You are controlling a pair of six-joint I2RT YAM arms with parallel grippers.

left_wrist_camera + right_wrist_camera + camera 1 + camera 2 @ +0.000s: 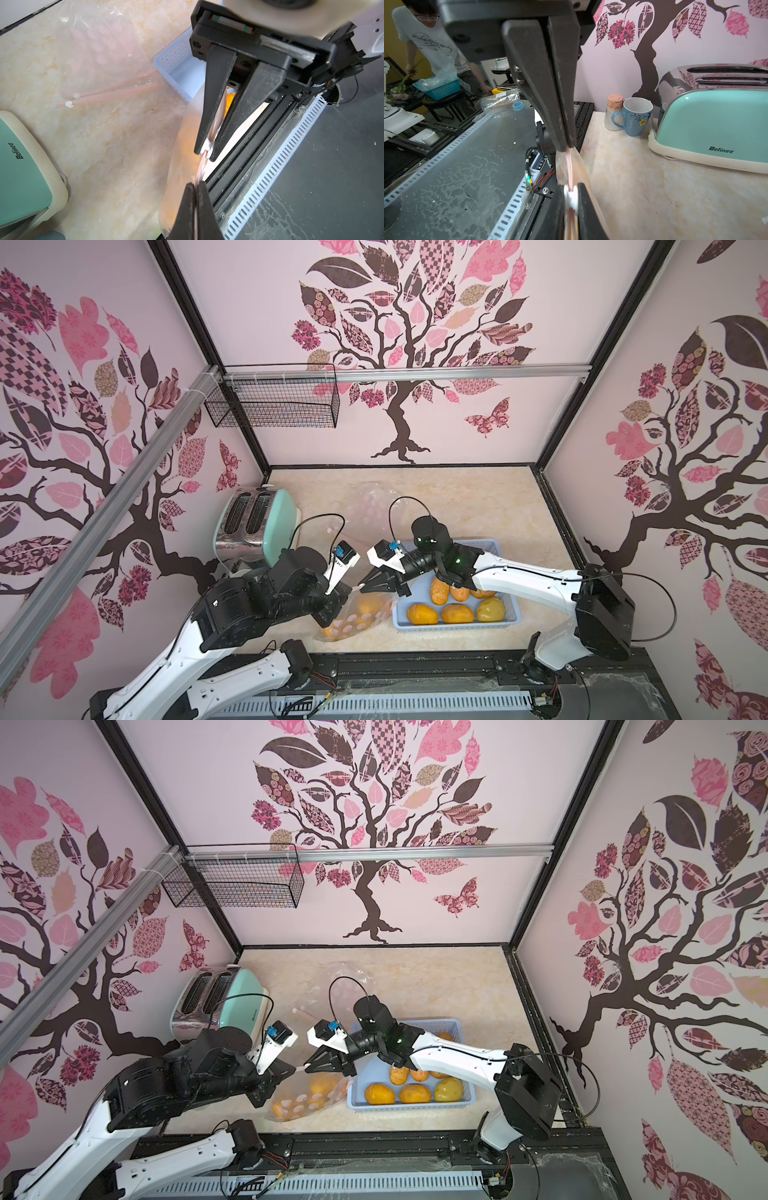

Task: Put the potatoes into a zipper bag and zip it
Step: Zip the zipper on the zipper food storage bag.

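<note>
1. The zipper bag [353, 620] lies near the worktop's front edge, partly filled. More potatoes [457, 613] sit in the blue basket [453, 628] just beside it.
2. The left gripper [196, 185] has its fingers pressed together on the pink zip strip [200, 166]. The right gripper [206, 154] pinches the white slider [207, 145].
3. The film looks thin, slippery and saggy under the load, so the stiffer zip strip is probably the best place to hold.

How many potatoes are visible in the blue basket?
6 potatoes in the blue basket. Front row: two orange, one yellow-green. Back row: three, partly under the right arm, which may hide more.
</note>
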